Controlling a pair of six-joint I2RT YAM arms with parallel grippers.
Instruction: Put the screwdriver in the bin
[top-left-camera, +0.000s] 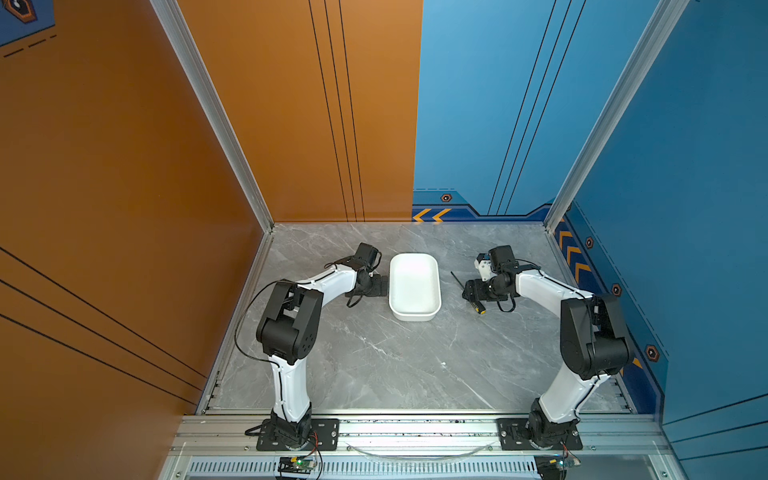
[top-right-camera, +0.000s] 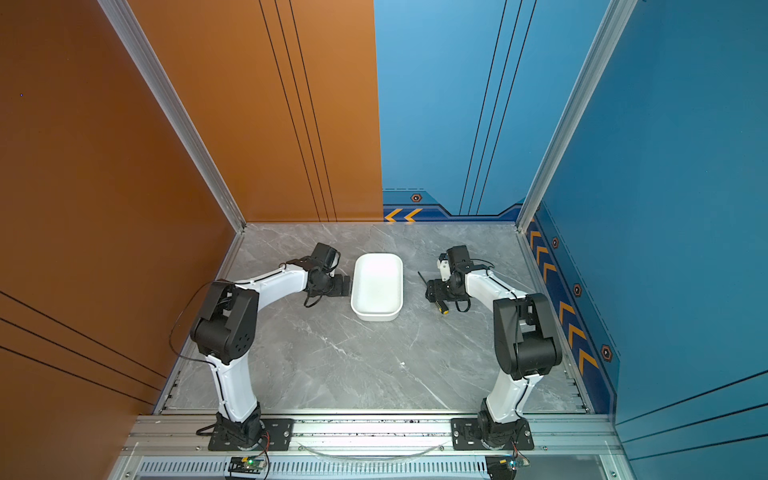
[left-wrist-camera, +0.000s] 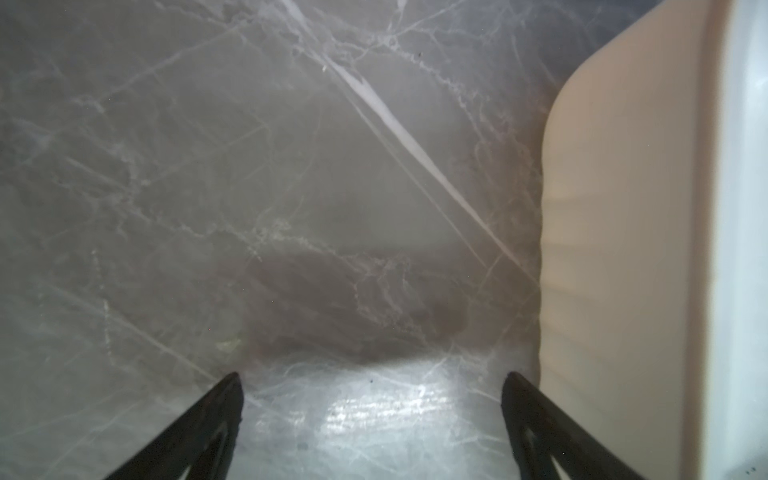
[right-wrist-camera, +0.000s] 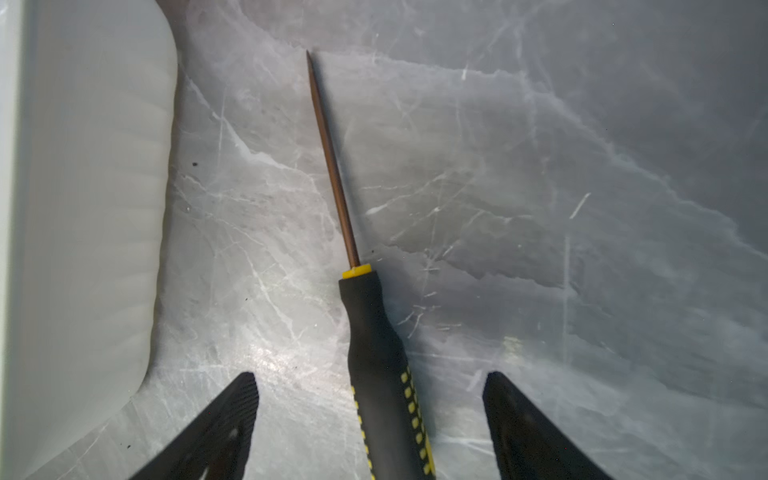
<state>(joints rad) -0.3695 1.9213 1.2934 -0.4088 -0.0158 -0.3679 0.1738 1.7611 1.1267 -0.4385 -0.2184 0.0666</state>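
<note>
screwdriver (right-wrist-camera: 376, 332): flat on the counter (top-left-camera: 374, 353), between the bin (top-left-camera: 414, 286) and the counter's right edge
your right claw (right-wrist-camera: 370, 374): open, astride the screwdriver, not touching it
your left claw (left-wrist-camera: 372, 374): open, beside the bin

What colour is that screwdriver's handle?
The screwdriver handle is black with yellow dots and collar; the right wrist view shows it best.

The screwdriver (right-wrist-camera: 376, 353), with a thin dark shaft and a black handle with yellow collar and dots, lies flat on the desk (top-left-camera: 374, 353) beside the shallow white round-cornered bin (top-left-camera: 415, 316), not touching it.
</note>
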